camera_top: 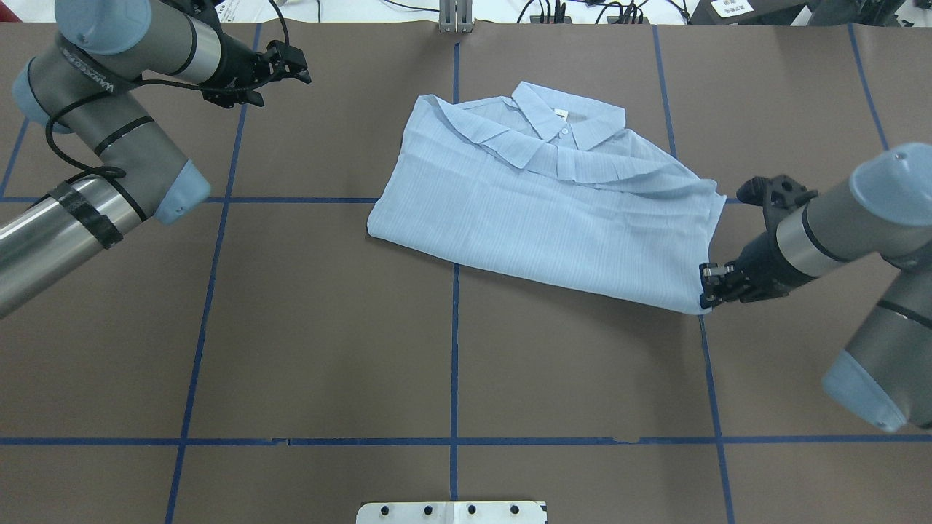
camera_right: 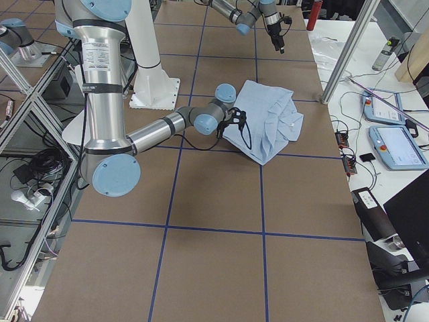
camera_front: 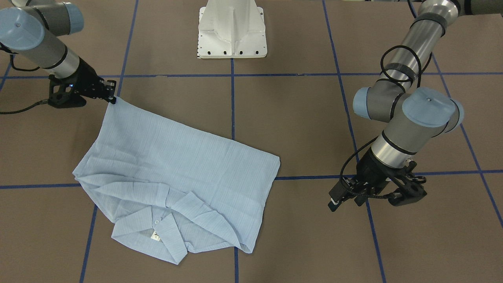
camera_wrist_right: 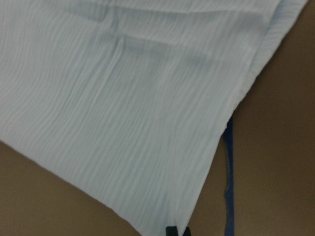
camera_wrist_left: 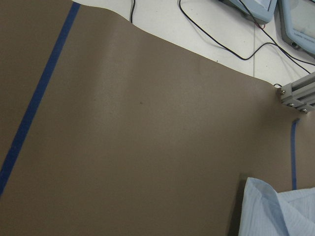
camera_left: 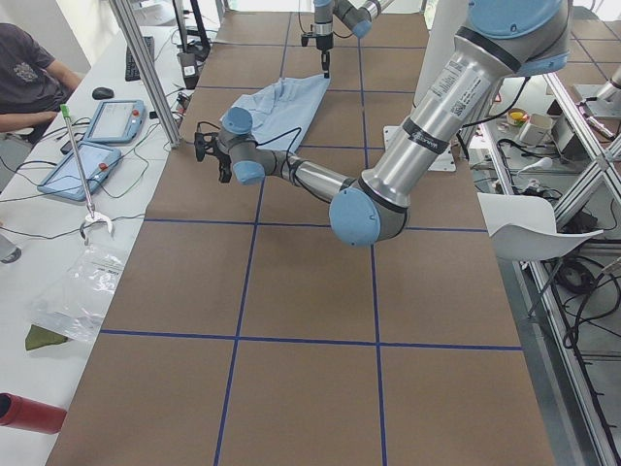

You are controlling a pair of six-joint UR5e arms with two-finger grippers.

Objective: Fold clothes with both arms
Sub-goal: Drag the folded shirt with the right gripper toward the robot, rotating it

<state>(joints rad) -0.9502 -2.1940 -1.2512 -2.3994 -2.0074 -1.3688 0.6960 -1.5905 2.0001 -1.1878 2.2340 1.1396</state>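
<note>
Overhead exterior view gives me the relation that matters. The shirt (camera_top: 539, 211) lies on the desk (camera_top: 328, 327), to the right of the middle, with its near right corner lifted. Its long axis runs across from my left to my right and slants a little toward me at the right end. The collar (camera_top: 568, 116) is on the far side, with the sleeves folded in over the body below it. My right end effector (camera_top: 708, 287) sits at the near right corner of the cloth. My right wrist view shows its fingertips (camera_wrist_right: 171, 230) meeting at that corner's edge, so I judge it clenched on the shirt. My left end effector (camera_top: 295, 64) hangs well apart from the cloth, out at the far left of the desk. It looks released and carries nothing, and my left wrist view catches only a corner of the shirt. My right arm is therefore much the nearer. The near left corner (camera_top: 373, 227) has no hold on it. I judge that a two-armed fold along the long axis needs my left arm to cross to that corner before I lift further. If I pull with the right alone, I would likely drag the cloth askew.
</note>
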